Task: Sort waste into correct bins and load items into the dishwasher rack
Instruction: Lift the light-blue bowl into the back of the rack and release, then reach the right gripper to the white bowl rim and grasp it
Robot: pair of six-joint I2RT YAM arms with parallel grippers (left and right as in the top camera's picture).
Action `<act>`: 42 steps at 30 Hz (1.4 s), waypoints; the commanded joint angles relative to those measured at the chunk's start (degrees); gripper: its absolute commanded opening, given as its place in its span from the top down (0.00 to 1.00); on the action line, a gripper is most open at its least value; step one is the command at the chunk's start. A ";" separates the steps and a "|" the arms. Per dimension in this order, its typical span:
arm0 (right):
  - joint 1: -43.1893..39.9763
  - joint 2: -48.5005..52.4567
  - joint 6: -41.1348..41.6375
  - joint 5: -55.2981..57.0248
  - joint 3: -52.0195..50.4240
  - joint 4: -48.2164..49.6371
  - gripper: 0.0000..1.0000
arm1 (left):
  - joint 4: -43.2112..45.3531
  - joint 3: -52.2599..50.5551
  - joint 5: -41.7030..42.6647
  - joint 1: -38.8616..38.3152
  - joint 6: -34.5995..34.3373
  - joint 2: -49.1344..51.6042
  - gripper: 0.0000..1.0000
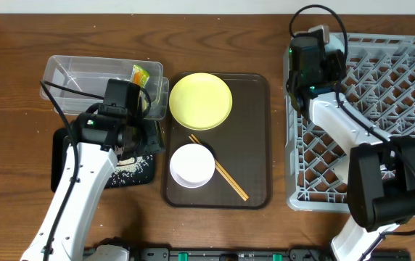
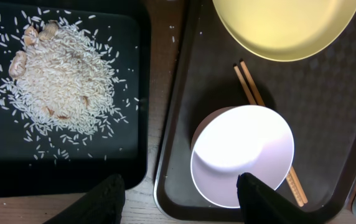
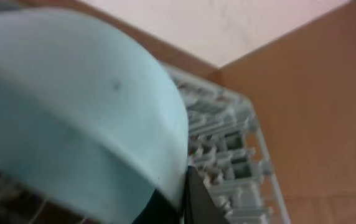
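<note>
Over rack (image 1: pixel 396 87) corner, right pincer (image 1: pixel 315 54) clamps light blue bowl (image 3: pixel 72 106); left pincer (image 2: pixel 184 196) wide, empty.

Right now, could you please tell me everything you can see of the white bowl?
The white bowl is round, glossy and looks like ceramic or hard plastic. It stands upright and empty at the robot-side end of the dark brown serving tray, apart from the yellow plate. Its rim hides the middle of the wooden chopsticks; nothing grips it.
</note>
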 commanded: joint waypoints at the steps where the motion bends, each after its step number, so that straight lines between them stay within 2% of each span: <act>1: 2.10 -0.87 11.30 -4.15 -0.87 -4.81 0.83 | -0.20 -0.26 -0.94 0.13 0.17 -0.31 0.39; 3: 2.25 -2.73 13.33 -9.07 -0.87 -8.09 0.70 | -0.17 -0.26 -0.94 0.13 0.17 -0.31 0.39; 6: 2.14 -6.43 17.05 -14.47 -0.87 -12.31 0.58 | -0.20 -0.26 -0.94 0.13 0.17 -0.28 0.39; 8: 2.14 -8.92 18.21 -15.74 -0.87 -14.05 0.43 | -0.24 -0.26 -0.96 0.15 0.20 -0.31 0.39; 10: 2.14 -11.67 18.34 -16.81 -0.87 -15.89 0.38 | -0.46 -0.26 -0.96 0.15 0.20 -0.31 0.39; 14: 2.27 -17.44 18.34 -24.52 -0.87 -21.11 0.33 | -1.84 -0.26 -2.89 0.20 0.20 -0.31 0.39; 19: 2.82 -22.47 18.36 -49.68 -0.87 -27.87 0.34 | -5.64 -0.26 -7.98 1.75 0.13 -0.33 0.38; 21: 3.30 -22.88 18.71 -55.47 -0.87 -29.77 0.33 | -6.67 -0.26 -7.96 3.39 -0.09 -0.33 0.38; 24: 4.81 -22.71 23.30 -59.14 -0.94 -32.74 0.31 | -7.48 -0.26 -7.98 5.64 -0.07 -0.33 0.39; 29: 10.01 -21.75 23.91 -65.59 -1.05 -35.12 0.30 | -7.93 -0.26 -7.96 11.04 -0.07 -0.90 0.39; 35: 17.77 -18.60 25.05 -65.88 -1.09 -37.22 0.29 | -8.15 -0.26 -7.76 18.23 -0.09 -1.18 0.38; 42: 23.61 -11.65 30.67 -65.88 -1.09 -37.07 0.32 | -8.13 -0.26 -7.52 19.80 -0.28 -1.16 0.38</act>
